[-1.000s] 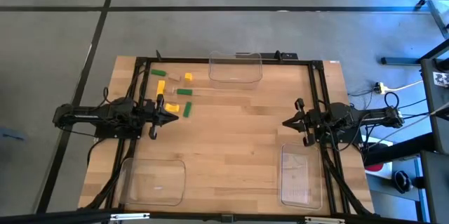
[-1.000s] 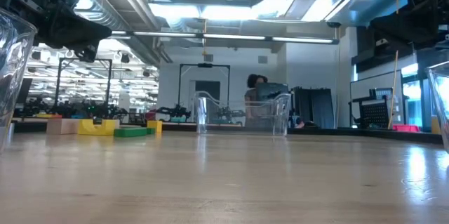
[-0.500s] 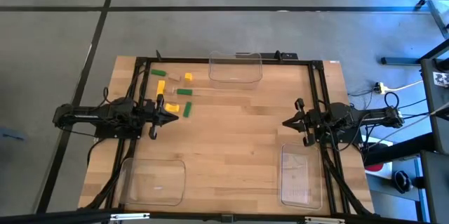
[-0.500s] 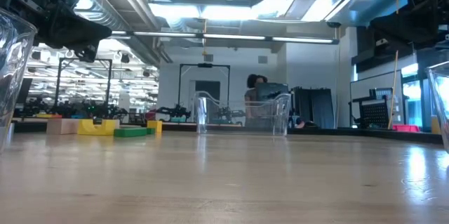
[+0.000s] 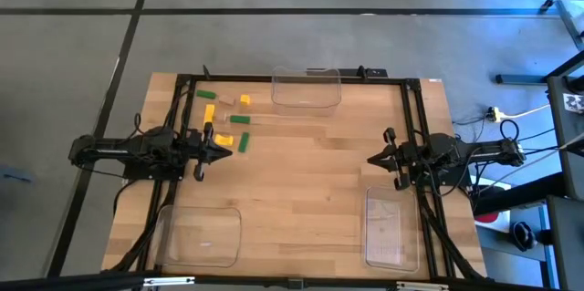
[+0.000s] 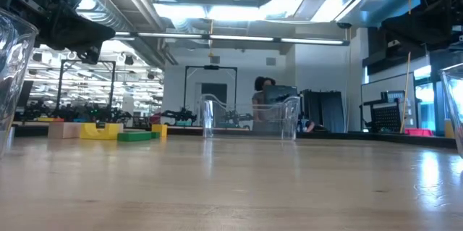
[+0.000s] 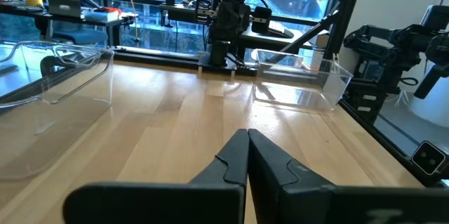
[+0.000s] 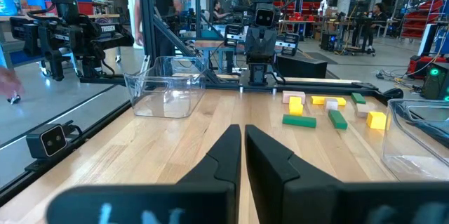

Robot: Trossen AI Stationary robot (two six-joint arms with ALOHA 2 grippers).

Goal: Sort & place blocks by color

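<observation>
The blocks lie flat in a loose cluster on the table's far left part: yellow, green and tan pieces. They also show in the right wrist view and the low view. My left gripper hangs shut just near of the cluster, beside a yellow block and a green one; its shut fingers show in its wrist view. My right gripper waits shut at the table's right side, far from the blocks.
Three clear plastic trays stand on the table: one at the far edge's middle, one at the near left corner, one at the near right corner. A black frame runs round the table. Bare wood lies between the arms.
</observation>
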